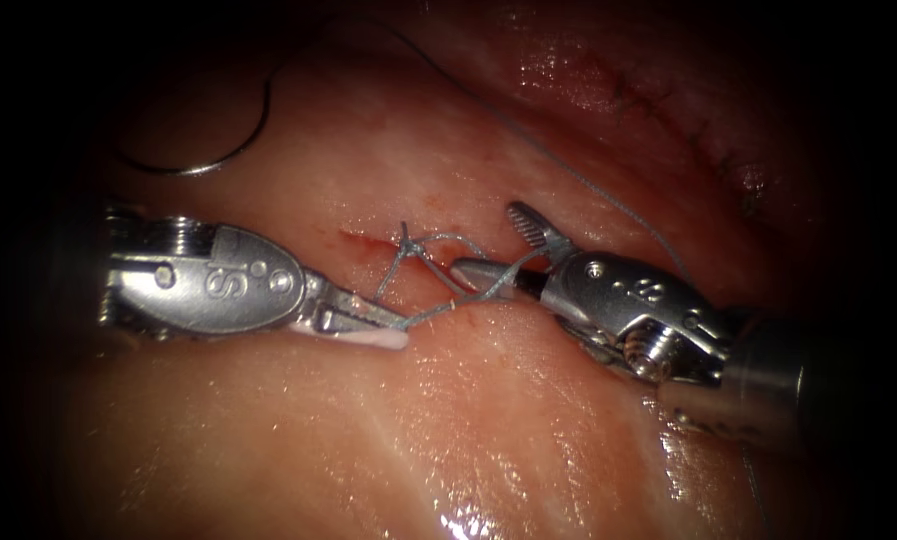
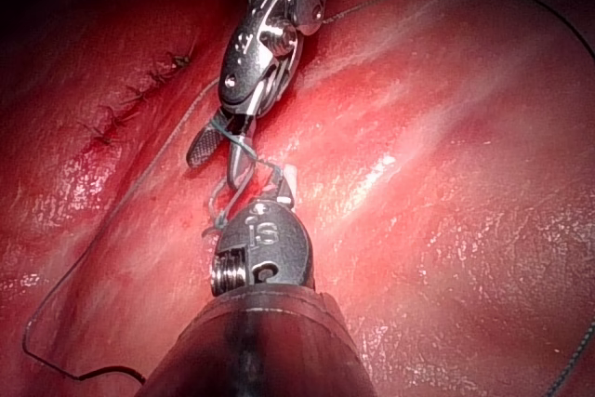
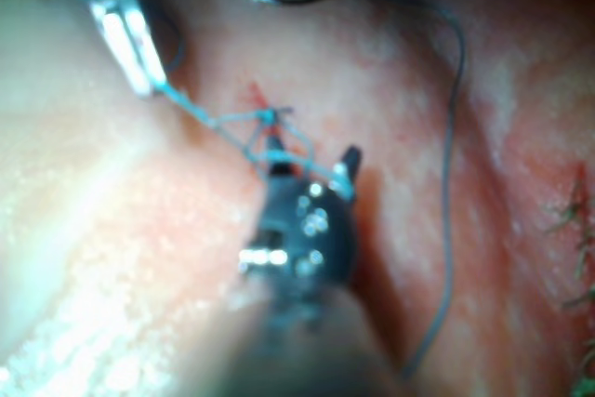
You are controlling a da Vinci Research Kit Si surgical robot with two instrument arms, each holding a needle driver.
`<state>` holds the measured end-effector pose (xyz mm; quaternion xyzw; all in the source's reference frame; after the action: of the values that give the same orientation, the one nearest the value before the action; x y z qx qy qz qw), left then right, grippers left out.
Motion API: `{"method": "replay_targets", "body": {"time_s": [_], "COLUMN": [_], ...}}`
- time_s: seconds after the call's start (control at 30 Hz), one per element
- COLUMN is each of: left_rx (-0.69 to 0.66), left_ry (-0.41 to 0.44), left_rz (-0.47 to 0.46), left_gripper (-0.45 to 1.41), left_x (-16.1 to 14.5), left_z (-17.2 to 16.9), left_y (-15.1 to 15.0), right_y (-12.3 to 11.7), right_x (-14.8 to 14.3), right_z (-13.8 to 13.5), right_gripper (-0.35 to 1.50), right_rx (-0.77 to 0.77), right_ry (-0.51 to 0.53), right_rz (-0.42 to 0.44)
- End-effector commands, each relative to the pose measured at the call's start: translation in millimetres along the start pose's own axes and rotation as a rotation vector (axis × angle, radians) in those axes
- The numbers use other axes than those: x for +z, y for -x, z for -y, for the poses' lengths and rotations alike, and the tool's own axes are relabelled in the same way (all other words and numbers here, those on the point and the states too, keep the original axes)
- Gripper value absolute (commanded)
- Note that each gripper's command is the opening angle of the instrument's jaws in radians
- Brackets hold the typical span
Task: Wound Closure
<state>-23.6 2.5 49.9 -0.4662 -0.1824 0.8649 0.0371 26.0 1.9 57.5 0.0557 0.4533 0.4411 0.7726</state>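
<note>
The cut [image 1: 363,240] runs short across the tissue [image 1: 388,420], with a thread knot [image 1: 408,240] over it. My left tool [image 1: 393,324] comes in from the left, jaws shut on a thread end just below the cut. The right tool [image 1: 484,240] stands at the cut's right with jaws open, and thread [image 1: 468,292] loops across its lower jaw near the hinge. The curved needle [image 1: 203,165] lies loose on the tissue at the far left, held by neither tool. The left wrist view has the right tool [image 2: 221,159] open above my left tool [image 2: 282,188]; the right wrist view has the knot [image 3: 268,116].
A long strand of thread [image 1: 588,185] trails from the top across the tissue to the right. An older stitched line [image 1: 668,105] lies at the upper right, also seen as stitches [image 2: 130,104] in the left wrist view. Red fluid marks the cut's edge.
</note>
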Motion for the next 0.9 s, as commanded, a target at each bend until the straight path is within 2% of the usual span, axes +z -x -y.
{"method": "replay_targets", "body": {"time_s": [0.03,0.2,0.3,0.47,0.5,0.57,0.7,0.87,0.9], "left_rx": [-0.001,-0.002,-0.002,-0.002,-0.002,-0.001,0.0,-0.01,-0.024], "left_ry": [0.003,0.003,0.003,0.003,0.003,0.004,0.008,0.003,-0.001], "left_rz": [-0.001,-0.001,-0.001,-0.001,-0.001,-0.001,-0.002,0.003,0.009], "left_gripper": [-0.45,-0.45,-0.45,-0.45,-0.45,-0.45,-0.45,-0.45,-0.45], "left_x": [0.9,0.9,0.9,0.9,0.8,0.7,0.3,-0.5,-1.1], "left_z": [-0.3,-0.3,-0.4,-0.4,-0.4,-0.5,-0.4,0.4,1.5], "left_y": [0.4,0.4,0.4,0.4,0.4,0.4,0.5,0.6,1.2], "right_y": [1.0,1.9,2.6,2.9,2.8,2.7,2.2,-0.3,-2.1], "right_x": [0.9,1.4,2.3,3.3,3.4,3.5,3.1,2.0,0.9], "right_z": [0.4,0.2,0.0,-0.4,-0.5,-0.6,-0.2,0.5,1.1], "right_gripper": [0.61,0.44,0.24,0.22,0.14,-0.33,-0.35,-0.35,-0.35], "right_rx": [-0.001,-0.01,-0.017,0.006,0.005,0.007,0.006,0.038,0.029], "right_ry": [-0.003,-0.008,-0.034,-0.068,-0.071,-0.086,-0.104,-0.064,-0.043], "right_rz": [0.011,0.056,0.091,0.088,0.088,0.088,0.09,0.0,-0.048]}}
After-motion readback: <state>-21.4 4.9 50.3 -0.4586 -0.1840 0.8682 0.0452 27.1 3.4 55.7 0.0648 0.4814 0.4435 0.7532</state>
